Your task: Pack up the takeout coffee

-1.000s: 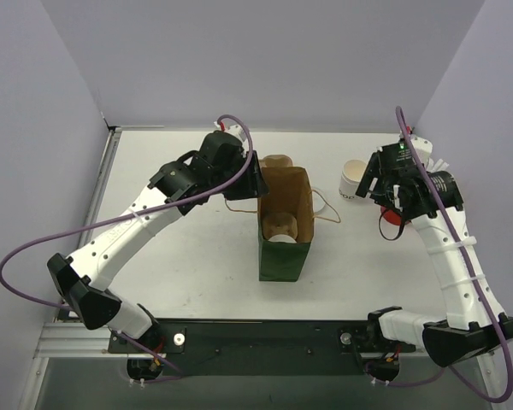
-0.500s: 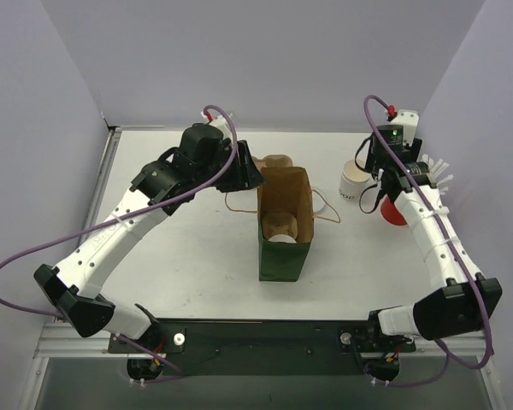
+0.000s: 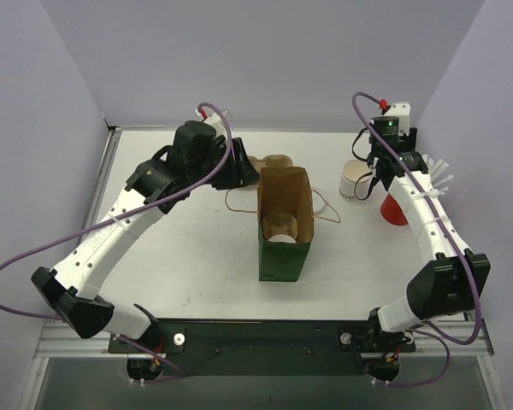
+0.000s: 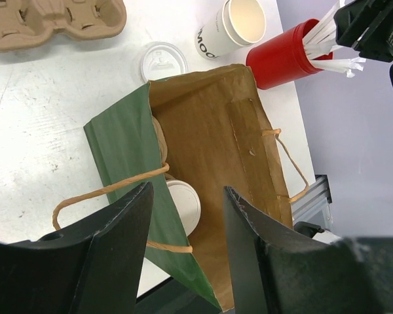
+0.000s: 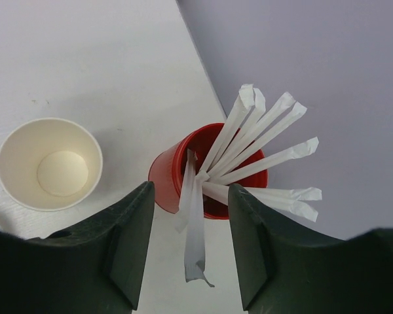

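Observation:
One white paper cup [image 3: 353, 181] stands open on the table at the right, tan inside; it also shows in the right wrist view [image 5: 49, 163] and the left wrist view [image 4: 232, 29]. A second white cup [image 4: 183, 204] sits inside the open green and brown paper bag [image 3: 282, 252], seen from above [image 3: 282, 226]. My left gripper [image 4: 187, 255] is open and empty, above the bag's mouth [image 4: 203, 144]; in the top view it is at the bag's far left [image 3: 250, 175]. My right gripper [image 5: 190, 248] is open and empty above the red cup, just right of the open cup [image 3: 380, 175].
The red cup of white straws [image 5: 206, 173] stands at the right table edge [image 3: 395, 209]. The brown pulp carrier [image 4: 52, 23] lies behind the bag [image 3: 274, 162]. A clear round lid [image 4: 164, 62] lies flat between the bag and the open cup.
The left gripper has drawn back a little to the left of the bag. The right arm has stretched to the far side, its gripper now over the red cup beside the open cup.

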Robot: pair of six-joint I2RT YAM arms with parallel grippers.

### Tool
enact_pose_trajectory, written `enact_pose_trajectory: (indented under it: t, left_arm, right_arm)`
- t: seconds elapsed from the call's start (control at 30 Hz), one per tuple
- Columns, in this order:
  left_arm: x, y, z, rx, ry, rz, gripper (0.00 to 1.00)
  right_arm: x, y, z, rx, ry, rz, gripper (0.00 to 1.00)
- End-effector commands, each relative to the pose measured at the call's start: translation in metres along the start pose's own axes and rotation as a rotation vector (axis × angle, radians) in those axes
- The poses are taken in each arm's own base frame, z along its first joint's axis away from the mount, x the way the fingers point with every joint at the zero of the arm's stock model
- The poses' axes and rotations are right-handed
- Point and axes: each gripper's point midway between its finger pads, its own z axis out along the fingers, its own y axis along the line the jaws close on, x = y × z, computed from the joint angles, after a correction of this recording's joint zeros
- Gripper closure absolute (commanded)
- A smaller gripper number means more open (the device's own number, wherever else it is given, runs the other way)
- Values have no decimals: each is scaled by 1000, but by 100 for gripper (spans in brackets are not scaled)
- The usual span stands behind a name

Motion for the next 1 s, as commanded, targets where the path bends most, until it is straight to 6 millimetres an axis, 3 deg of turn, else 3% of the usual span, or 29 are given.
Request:
enact_pose_trajectory:
  t: [0.0, 0.23, 0.4, 0.67, 0.97]
  left_arm:
    - [-13, -13, -12, 69, -49, 17, 43]
    - [-13, -13, -9, 71, -46, 15, 43]
    - [-12, -13, -9, 71, -44, 14, 43]
    - [-14, -12, -9, 72, -49, 11, 43]
    - [-17, -9, -9, 67, -53, 8, 43]
  right_arm:
    - [-13, -17, -1, 71, -38, -4, 58]
    - [-3, -15, 4, 86, -16, -30, 78]
    - [-5, -22, 5, 125, -13, -37, 100]
    - [-28, -44, -7, 200, -51, -27, 100]
    - [-65, -64, -42, 164, -124, 86, 100]
